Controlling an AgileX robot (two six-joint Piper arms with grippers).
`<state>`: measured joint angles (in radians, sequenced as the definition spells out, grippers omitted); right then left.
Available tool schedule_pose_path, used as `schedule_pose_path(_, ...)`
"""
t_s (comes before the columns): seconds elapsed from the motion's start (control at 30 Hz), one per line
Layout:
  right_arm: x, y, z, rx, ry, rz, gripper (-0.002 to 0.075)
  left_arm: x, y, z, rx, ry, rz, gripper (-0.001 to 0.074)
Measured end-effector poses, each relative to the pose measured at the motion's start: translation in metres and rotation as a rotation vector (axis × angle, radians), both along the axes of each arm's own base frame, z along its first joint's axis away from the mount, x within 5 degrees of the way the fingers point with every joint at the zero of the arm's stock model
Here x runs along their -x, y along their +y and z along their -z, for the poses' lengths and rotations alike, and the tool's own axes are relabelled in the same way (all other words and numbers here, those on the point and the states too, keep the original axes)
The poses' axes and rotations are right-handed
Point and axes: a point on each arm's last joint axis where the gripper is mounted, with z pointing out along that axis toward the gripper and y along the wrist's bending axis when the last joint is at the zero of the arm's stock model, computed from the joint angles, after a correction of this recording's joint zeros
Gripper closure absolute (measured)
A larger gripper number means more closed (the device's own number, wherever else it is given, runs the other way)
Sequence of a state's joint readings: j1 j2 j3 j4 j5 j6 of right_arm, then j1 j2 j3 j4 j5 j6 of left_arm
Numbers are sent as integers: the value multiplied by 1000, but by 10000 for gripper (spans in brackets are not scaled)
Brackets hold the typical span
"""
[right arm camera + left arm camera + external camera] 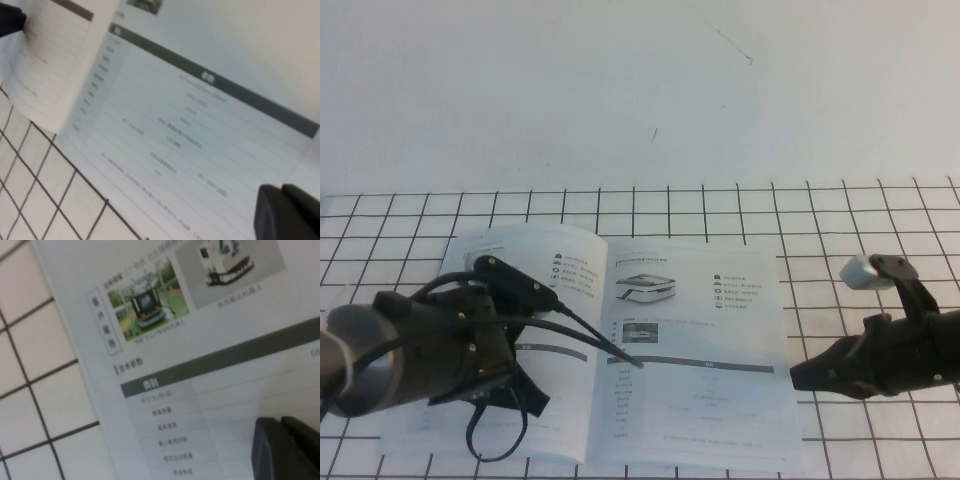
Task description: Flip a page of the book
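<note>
the page (695,370) is the right-hand leaf of the open book (590,350), lying flat, with the flat vehicle picture near its top and the dark-headed table across its middle. the book sits on the gridded counter (720,210), near the robot-side edge, spine roughly between the two arms. the left gripper (625,357) lies over the left leaf, its thin dark tips short of the spine and not over the right-hand page; the jaws appear drawn close together with nothing between them. in the left wrist view the leaf with two colour photos fills the field. the right gripper (798,377) sits just beside the page's outer edge, low to the counter; whether its jaws are wide or narrow cannot be told. the page is not yet lifted. risks, as judgement: the glossy leaf may slip under the tips so no edge rises; too much downward pressure may crease the paper or drag the thin book across the counter; more than one leaf may lift together; the left tips, if brought onto the page, would pin it against the turn.
</note>
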<state>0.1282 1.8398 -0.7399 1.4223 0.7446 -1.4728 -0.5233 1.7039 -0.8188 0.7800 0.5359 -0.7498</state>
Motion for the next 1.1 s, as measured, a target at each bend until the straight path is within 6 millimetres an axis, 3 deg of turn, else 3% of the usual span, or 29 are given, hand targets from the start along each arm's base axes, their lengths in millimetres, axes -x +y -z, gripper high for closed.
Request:
schedule_pose_path(0.2,3,0,-45,-27,-177,0,727,11,6,-58,101,-173,-1,738)
schedule_pose_path(0.33,12,-3,-89,-27,-351,10,727,27,15,-102,176,-308,4,738)
schedule_pose_path(0.5,35,-12,-140,51,-578,26,727,61,31,-152,267,-434,61,738)
schedule_pose_path(0.63,60,-23,-183,163,-775,36,727,98,42,-179,363,-465,149,738)
schedule_pose_path(0.87,116,-37,-232,266,-1014,52,727,165,52,-204,539,-441,372,738)
schedule_pose_path(1.1,178,-52,-246,376,-1059,73,727,221,65,-211,690,-384,479,738)
